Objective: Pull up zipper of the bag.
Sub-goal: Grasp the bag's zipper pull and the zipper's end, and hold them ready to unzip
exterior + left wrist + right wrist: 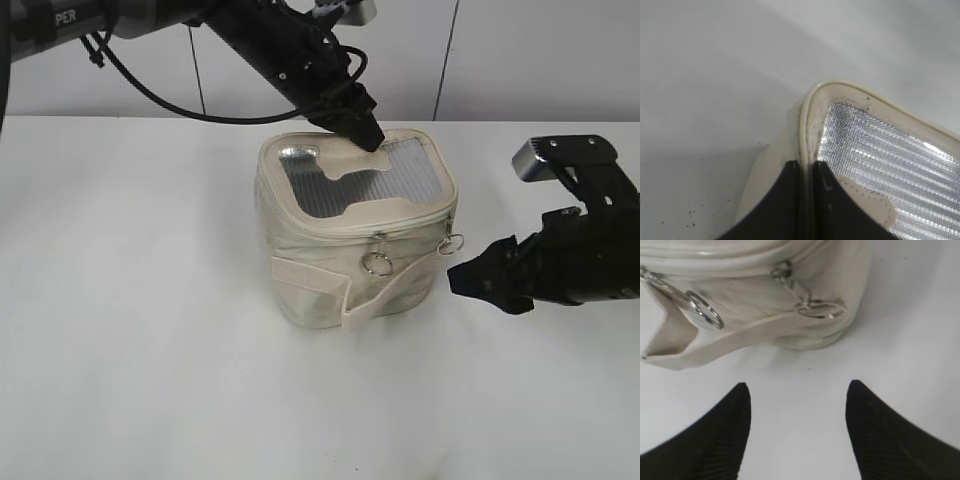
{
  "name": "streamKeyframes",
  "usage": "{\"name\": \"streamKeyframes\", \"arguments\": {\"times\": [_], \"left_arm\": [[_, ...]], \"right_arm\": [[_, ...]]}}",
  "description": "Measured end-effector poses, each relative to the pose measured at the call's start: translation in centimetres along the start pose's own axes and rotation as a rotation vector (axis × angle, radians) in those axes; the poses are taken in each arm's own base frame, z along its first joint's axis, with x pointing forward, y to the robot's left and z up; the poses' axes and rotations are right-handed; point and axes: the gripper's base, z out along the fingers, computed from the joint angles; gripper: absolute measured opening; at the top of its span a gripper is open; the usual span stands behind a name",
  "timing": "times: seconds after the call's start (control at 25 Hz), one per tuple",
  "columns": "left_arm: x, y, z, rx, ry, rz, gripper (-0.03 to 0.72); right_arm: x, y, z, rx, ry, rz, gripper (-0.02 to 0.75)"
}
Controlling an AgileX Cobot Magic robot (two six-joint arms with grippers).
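Observation:
The cream bag point(310, 260) stands at the table's middle, its grey ribbed window point(360, 180) facing up. The zipper point(410, 222) runs along the top panel's front edge. Two silver ring pulls hang on the front, one point(378, 263) near the middle and one point(451, 243) at the right corner. My left gripper point(366, 135) is shut on the bag's back top rim point(809, 115), jaws point(807, 172) pinching the edge seam. My right gripper point(468, 279) is open and empty, low on the table just right of the bag. In the right wrist view both rings point(705, 310) point(821, 309) show beyond its jaws point(797, 390).
A loose cream strap point(385, 295) hangs across the bag's front and ends near the table point(725, 342). The white table point(150, 350) stretches around the bag. A pale wall point(520, 50) closes the back.

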Motion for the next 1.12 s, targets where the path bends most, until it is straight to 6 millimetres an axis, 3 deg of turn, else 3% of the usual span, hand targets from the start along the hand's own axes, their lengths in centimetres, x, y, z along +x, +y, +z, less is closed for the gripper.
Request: {"name": "streamKeyframes", "arguments": {"times": [0.4,0.72,0.84,0.92,1.0,1.12], "left_arm": [[0.0,0.0,0.0,0.001,0.001,0.002,0.044],[0.0,0.0,0.0,0.002,0.001,0.003,0.044],[0.0,0.0,0.0,0.002,0.001,0.003,0.044],[0.0,0.0,0.0,0.001,0.001,0.003,0.044],[0.0,0.1,0.0,-0.003,0.001,0.004,0.044],[0.0,0.1,0.0,-0.009,-0.002,0.005,0.044]], "right_arm": [[-1.4,0.1,0.2,-0.026,-0.100,0.034,0.477],[-2.3,-0.6,3.0,-0.037,-0.055,0.048,0.464],[-2.3,-0.6,3.5,-0.055,-0.044,0.042,0.380],[-2.5,-0.6,3.6,-0.059,-0.048,0.032,0.265],[-2.8,-0.7,3.7,-0.056,-0.055,0.024,0.098],[-3.0,-0.6,3.7,-0.067,-0.056,-0.005,0.010]]}}
